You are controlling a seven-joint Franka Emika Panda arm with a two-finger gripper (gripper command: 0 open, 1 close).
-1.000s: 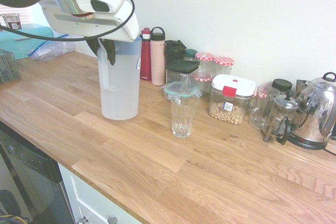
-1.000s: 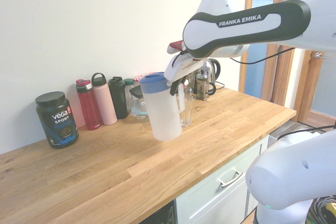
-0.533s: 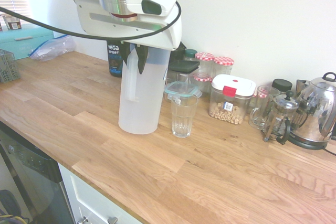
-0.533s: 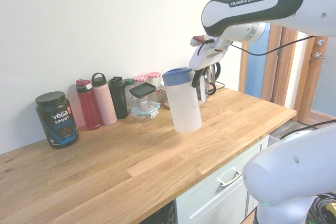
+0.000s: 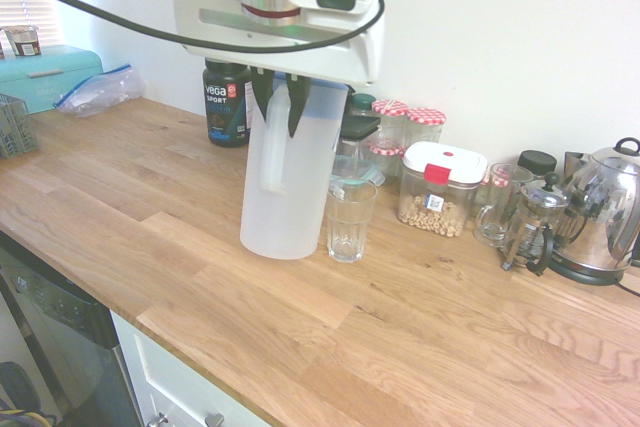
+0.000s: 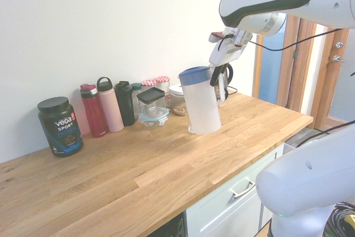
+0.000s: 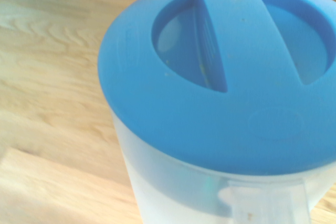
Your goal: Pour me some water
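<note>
A tall frosted-white jug (image 5: 285, 182) with a blue lid (image 6: 195, 75) is tilted slightly toward the glass, its base at or just above the wooden counter (image 5: 150, 217). The water (image 5: 280, 222) shows only faintly through its lower wall. My gripper (image 5: 280, 107) is shut on the jug's side handle from above. An empty clear glass (image 5: 350, 219) stands right beside the jug, nearly touching it. In the second exterior view the jug (image 6: 201, 104) hides the glass. The wrist view is filled by the blue lid (image 7: 220, 77) and the top of the handle (image 7: 262, 203).
Along the wall stand a dark protein tub (image 5: 227, 102), jars, a red-and-white lidded container (image 5: 440, 187), a glass mug (image 5: 497, 209), a French press (image 5: 535, 227) and a steel kettle (image 5: 600, 212). Three drink bottles (image 6: 102, 106) stand further along. The counter's front edge (image 5: 200, 347) runs near.
My arm carried the jug along the counter, away from the bottles and up beside the glass. The jug began to tilt toward the glass and the grip on its handle held.
</note>
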